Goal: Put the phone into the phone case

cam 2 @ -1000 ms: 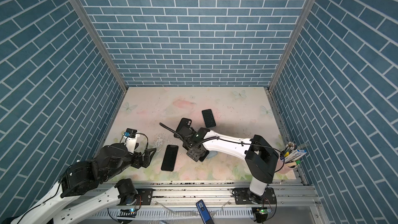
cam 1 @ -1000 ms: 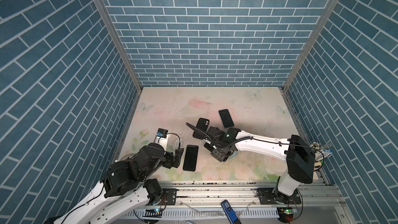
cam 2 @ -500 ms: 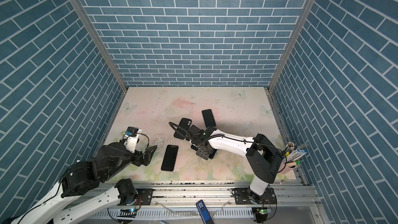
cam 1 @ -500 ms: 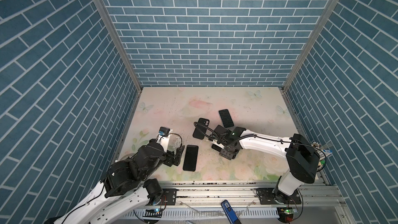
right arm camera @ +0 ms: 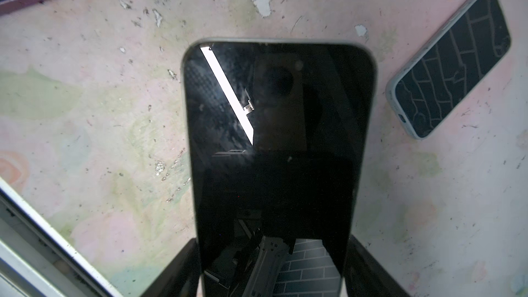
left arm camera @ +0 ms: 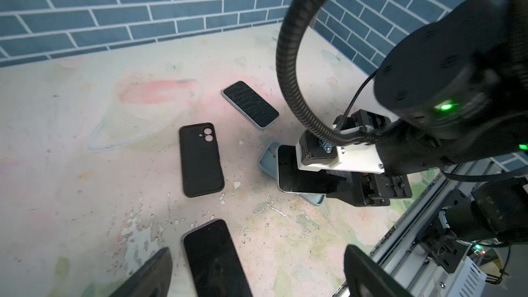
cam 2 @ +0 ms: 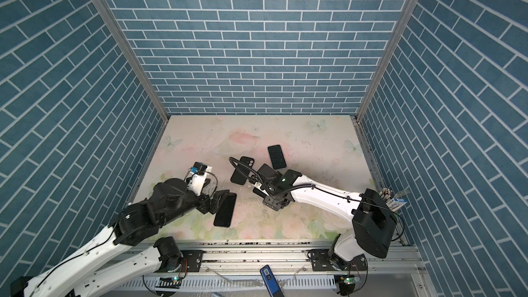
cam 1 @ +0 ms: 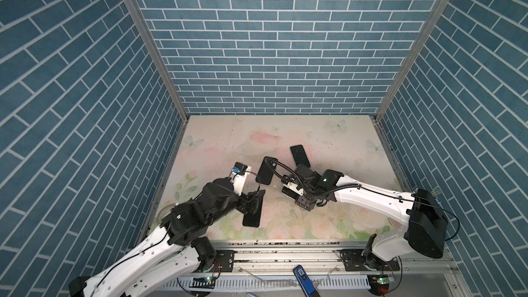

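Near the middle of the flowered desk [cam 1: 343, 144], somewhat closer to its front edge than its back, the right gripper [right arm camera: 271, 241] has its fingers clamped on the two long sides of the phone [right arm camera: 277, 138], close to one short end, so most of the slab juts out free. The phone hangs screen up over a pale blue case [left arm camera: 268, 161] that lies on the desk. The two are askew, with a strip of case showing past one side, and I cannot tell whether they touch. Toward the front-left, the left gripper [left arm camera: 258, 252] has its fingers spread wide, well above a dark phone [left arm camera: 214, 261] lying flat near the front edge, gripping nothing. Farther back lie an empty black case [left arm camera: 200, 158] and a cased phone [left arm camera: 251, 104], apart from each other. I judge the held phone stiff, dense for its size and slick — glass face, smooth rim — so a firm hold on the long sides suits it, while a drop or a crooked press could crack the glass. The pale blue case looks light and pliable, likely to skid or buckle unless pinned. Its raised lip is the smallest thing to mind — it probably needs one corner of the phone tucked in first.
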Controlling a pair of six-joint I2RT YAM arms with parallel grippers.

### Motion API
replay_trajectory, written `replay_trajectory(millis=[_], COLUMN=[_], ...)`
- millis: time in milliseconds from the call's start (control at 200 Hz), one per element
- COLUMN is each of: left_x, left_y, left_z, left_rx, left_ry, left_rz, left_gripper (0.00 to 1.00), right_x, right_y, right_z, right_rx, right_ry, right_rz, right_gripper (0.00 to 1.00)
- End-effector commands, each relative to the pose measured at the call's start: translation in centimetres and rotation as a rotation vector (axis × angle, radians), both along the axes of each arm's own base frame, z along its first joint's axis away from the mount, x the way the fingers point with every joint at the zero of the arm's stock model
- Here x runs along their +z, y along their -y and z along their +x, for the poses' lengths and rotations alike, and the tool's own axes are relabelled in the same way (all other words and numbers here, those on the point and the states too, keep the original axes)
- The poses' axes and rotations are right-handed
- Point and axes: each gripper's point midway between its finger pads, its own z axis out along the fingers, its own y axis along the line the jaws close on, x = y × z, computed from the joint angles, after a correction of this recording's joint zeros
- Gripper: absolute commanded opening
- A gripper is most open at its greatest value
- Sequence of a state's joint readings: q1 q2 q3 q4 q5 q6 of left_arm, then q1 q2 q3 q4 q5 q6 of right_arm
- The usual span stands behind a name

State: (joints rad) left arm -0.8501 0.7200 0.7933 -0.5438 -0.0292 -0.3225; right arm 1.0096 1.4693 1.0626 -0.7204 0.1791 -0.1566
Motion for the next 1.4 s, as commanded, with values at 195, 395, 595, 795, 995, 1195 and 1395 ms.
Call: replay_trajectory(millis=[195, 395, 595, 795, 995, 1195, 1395], left_x=[-1.6, -2.4, -3.1, -3.3, -4.3, -4.5, -4.3], left_y=[3.5, 2.9, 3.6, 4.6, 5.6, 6.1, 7.0], left_z=[1.4, 3.0, 3.6, 3.8, 3.8, 3.8, 3.7], left_rx=[-0.08, 0.036, 0.049, 0.033, 0.025, 0.013, -0.021], left_ry=[-0.192, -0.318, -0.436, -0.489, -0.573, -0.601, -0.618], left_rz=[-0.196, -0.346, -0.478, -0.56, -0.61, -0.616, -0.634], left_gripper=[0.85, 0.81, 0.76, 0.67, 0.58, 0.55, 0.54], right_x=[3.1, 3.9, 5.1, 6.3, 6.8, 7.5, 7.8], right_y=[0.6, 0.6, -0.1, -1.1, -1.6, -1.7, -2.1], right_z=[0.0, -0.6, -2.4, -4.0, -4.7, -5.0, -5.1], right_rx=[-0.022, -0.019, 0.008, 0.056, 0.082, 0.097, 0.105], right_ry=[0.063, 0.047, 0.0, -0.025, -0.031, -0.03, -0.038], right_rz=[0.062, 0.075, 0.15, 0.211, 0.224, 0.234, 0.243], right_gripper=[0.68, 0.68, 0.69, 0.69, 0.69, 0.69, 0.69])
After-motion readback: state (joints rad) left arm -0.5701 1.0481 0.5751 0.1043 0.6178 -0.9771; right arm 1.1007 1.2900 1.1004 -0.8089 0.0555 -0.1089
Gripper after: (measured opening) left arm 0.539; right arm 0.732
